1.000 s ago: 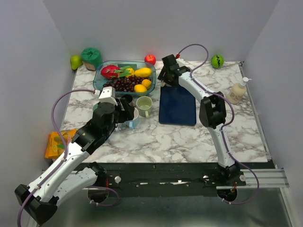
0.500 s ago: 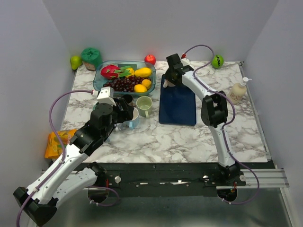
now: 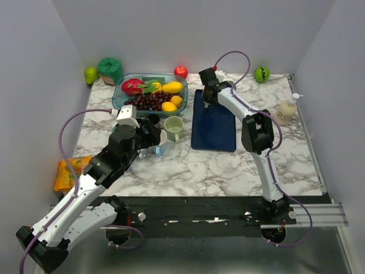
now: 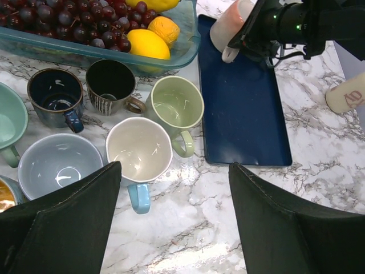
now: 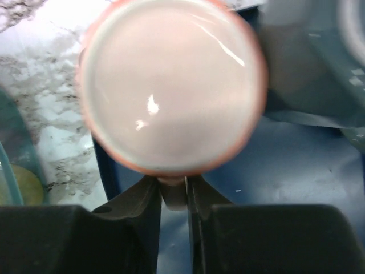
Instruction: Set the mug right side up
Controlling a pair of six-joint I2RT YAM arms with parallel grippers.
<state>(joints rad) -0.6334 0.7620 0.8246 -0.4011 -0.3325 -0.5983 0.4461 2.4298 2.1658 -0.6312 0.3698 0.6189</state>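
Note:
The pink mug [image 5: 171,85] stands at the far left corner of the blue mat [image 3: 214,128]. In the right wrist view its glossy flat bottom faces the camera. My right gripper [image 5: 173,185] is shut on the mug's handle [image 5: 173,194], one finger on each side. From the left wrist view the mug [image 4: 231,28] shows pale pink under the right gripper's black body [image 4: 285,25]. The right gripper [image 3: 206,98] hides the mug in the top view. My left gripper [image 4: 174,171] hangs open over the marble near a white mug [image 4: 140,149], holding nothing.
Several upright mugs [image 4: 177,105] cluster left of the mat. A glass tray [image 3: 120,97] of fruit sits behind them. A soap bottle [image 3: 285,111] stands at the right edge, an orange packet [image 3: 68,171] at the left, and an apple [image 3: 181,71] by the back wall.
The right gripper's fingers have come together on the pink mug's handle, and its wrist shifted a little to the right. The left arm has not moved.

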